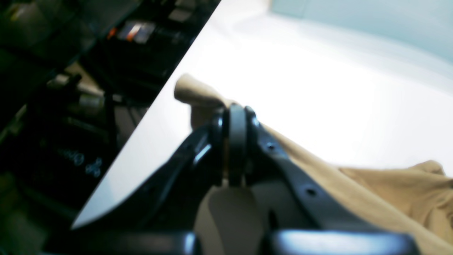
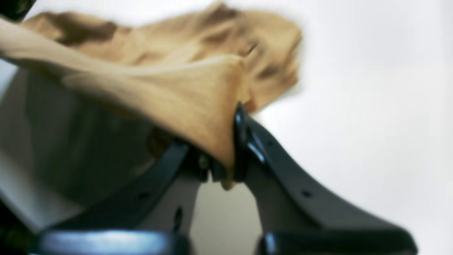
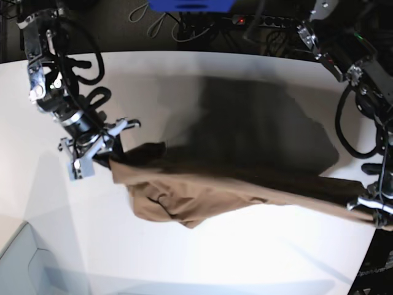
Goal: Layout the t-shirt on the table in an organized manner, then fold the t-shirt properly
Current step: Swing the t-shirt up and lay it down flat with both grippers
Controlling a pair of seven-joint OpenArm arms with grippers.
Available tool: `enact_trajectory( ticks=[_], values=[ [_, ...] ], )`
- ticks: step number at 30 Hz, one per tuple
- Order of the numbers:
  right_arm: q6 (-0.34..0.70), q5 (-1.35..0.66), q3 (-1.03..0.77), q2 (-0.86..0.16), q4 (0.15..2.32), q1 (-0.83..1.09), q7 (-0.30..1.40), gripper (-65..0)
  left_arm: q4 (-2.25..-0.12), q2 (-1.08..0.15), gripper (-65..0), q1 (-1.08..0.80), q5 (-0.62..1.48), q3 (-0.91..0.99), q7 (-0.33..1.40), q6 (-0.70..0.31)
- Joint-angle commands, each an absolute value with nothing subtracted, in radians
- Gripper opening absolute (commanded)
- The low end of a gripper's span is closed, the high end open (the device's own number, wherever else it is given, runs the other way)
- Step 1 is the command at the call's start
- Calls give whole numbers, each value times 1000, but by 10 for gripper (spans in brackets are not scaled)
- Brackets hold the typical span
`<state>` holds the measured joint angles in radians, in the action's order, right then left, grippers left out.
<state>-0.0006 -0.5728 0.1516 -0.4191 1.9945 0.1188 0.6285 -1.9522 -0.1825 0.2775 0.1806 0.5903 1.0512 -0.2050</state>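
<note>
Both sets of jaws clamped on the t-shirt (image 3: pixel 202 190), stretched between them above the table (image 3: pixel 184 258).

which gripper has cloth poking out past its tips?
The left gripper: a t-shirt corner sticks out beyond its tips. In the right gripper, the cloth fans out sideways instead.

blue box (image 3: pixel 191 5) (top edge), cables (image 3: pixel 153 15)

The t-shirt (image 3: pixel 202 187) hangs stretched between the two grippers, spanning the table (image 3: pixel 184 258) side to side — a barrier across its middle. Bare tabletop lies open on the near side; cables (image 3: pixel 184 24) crowd the far edge — little room there.
</note>
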Motion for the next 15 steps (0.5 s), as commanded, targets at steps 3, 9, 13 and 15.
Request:
enact_trajectory(
  ticks=[3,9,13,15],
  values=[
    [1,-576,124,-447,1960,42,604,-646,-1936,-193,-650,381,176,506,1024,-200],
    [2,-575,134,-553,1857,-153,596,-646,-1748,-186,-649,545,176,332,1013,-199],
    [2,-575,120,-591,1742,-366,595,-646,-1595,-130,-649,704,176,318,1013,-199],
    [4,-575,93,-596,1687,-461,595,-646,-1560,-116,-649,769,176,315,1013,-199]
  ],
)
